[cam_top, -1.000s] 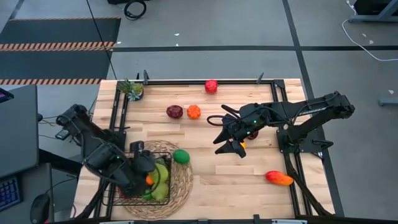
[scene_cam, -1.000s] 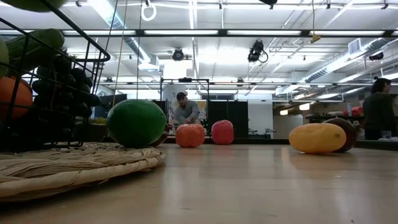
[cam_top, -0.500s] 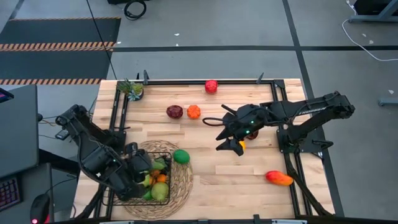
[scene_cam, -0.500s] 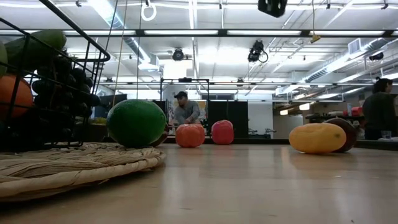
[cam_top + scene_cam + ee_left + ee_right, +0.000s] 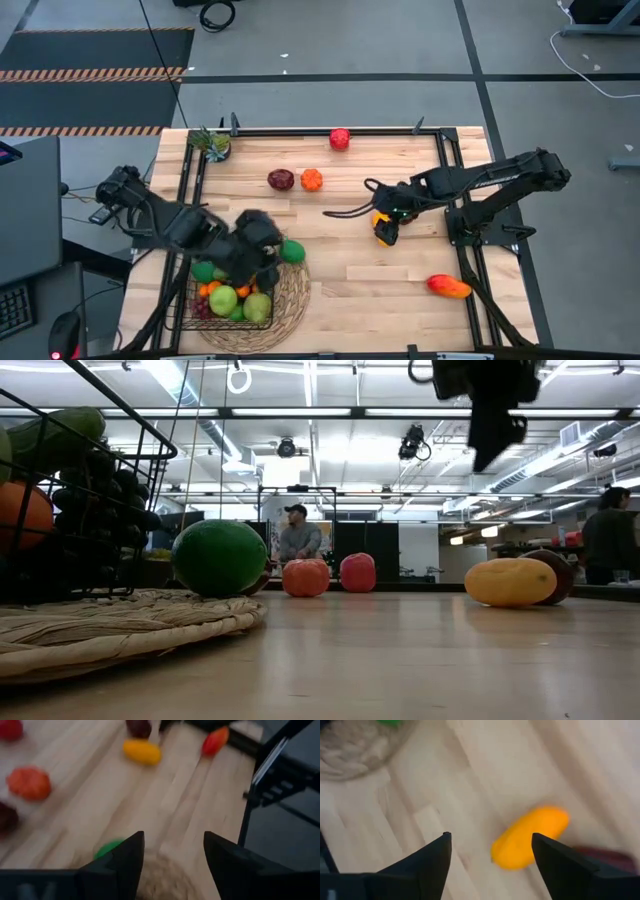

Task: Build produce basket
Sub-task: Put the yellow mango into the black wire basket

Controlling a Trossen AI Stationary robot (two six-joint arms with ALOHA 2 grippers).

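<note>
The black wire basket stands on a round woven mat at the near left and holds several pieces of produce. A green lime rests on the mat's far edge. My left gripper hovers open over the basket's far right corner, next to the lime, with nothing between its fingers. A yellow squash lies on the table at the centre right. My right gripper is open above the squash, pointing down, clear of it in the low view.
A dark red fruit and an orange lie at the far middle, with a red apple at the far edge. A mango lies near right. A small potted plant stands at the far left corner.
My left gripper has risen out of the basket and gone toward the far and right, up to the green lime; an orange fruit stays in the basket. My right gripper has tipped down and come lower over the yellow squash.
</note>
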